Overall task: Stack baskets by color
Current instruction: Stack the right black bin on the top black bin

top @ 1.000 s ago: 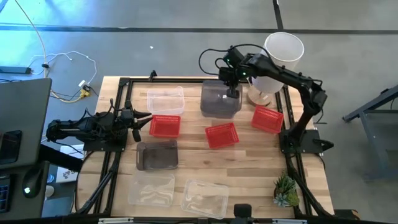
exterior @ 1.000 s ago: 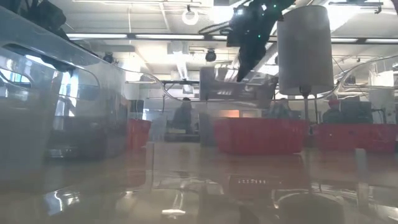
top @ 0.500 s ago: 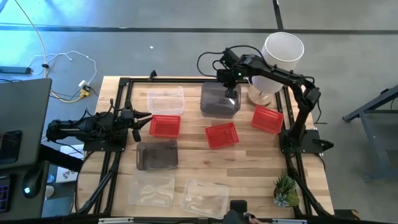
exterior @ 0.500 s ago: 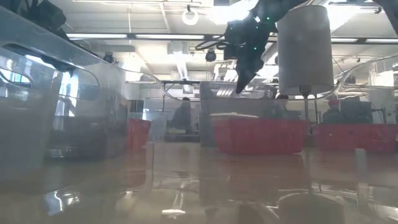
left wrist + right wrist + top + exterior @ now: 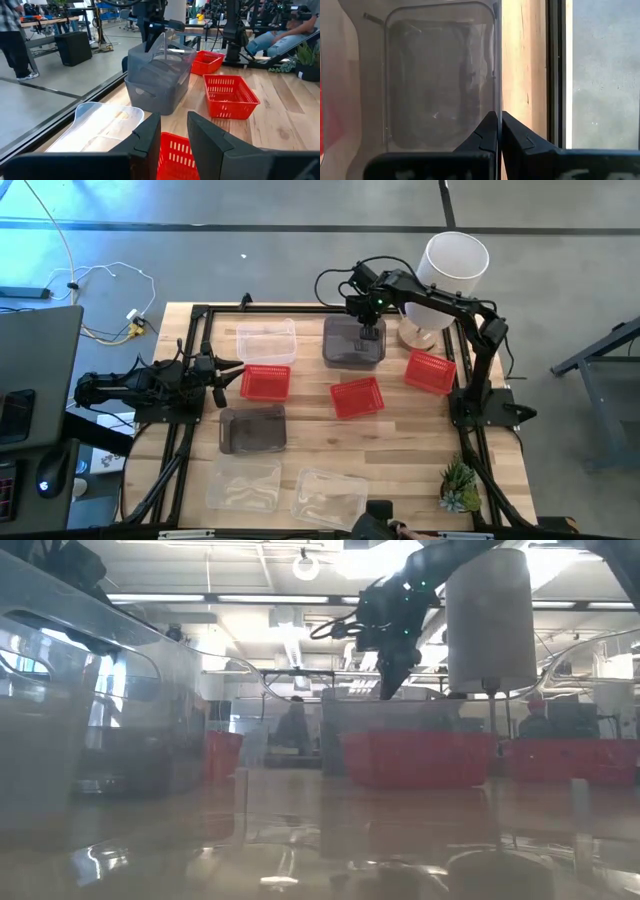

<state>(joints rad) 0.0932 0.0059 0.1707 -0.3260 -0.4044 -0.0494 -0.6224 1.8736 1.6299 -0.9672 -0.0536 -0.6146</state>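
Two smoky grey baskets (image 5: 352,345) sit nested near the table's far edge, and my right gripper (image 5: 368,330) is shut on the inner one (image 5: 159,60). A third grey basket (image 5: 252,428) stands on the table nearer the left. Three red baskets (image 5: 265,383), (image 5: 357,397), (image 5: 430,372) rest on their bottoms across the middle. Clear baskets stand at the far left (image 5: 266,340) and along the near edge (image 5: 243,485), (image 5: 330,498). My left gripper (image 5: 173,134) waits open at the left edge, above the nearest red basket. My right gripper pinches the thin upper edge of one wall (image 5: 498,90) of the inner grey basket, one finger (image 5: 487,135) inside and one outside. The fingers slant steeply down from above. The basket sits tilted inside the lower grey basket (image 5: 150,92), its held side higher.
A tall white cylinder (image 5: 455,265) stands at the far right corner, close to my right arm. A small green plant (image 5: 460,485) sits at the near right corner. People sit and stand in the room beyond the table.
My right gripper has come down with the grey basket still in its hold. The basket, which hung above the other grey basket a second ago, now sits down inside it.
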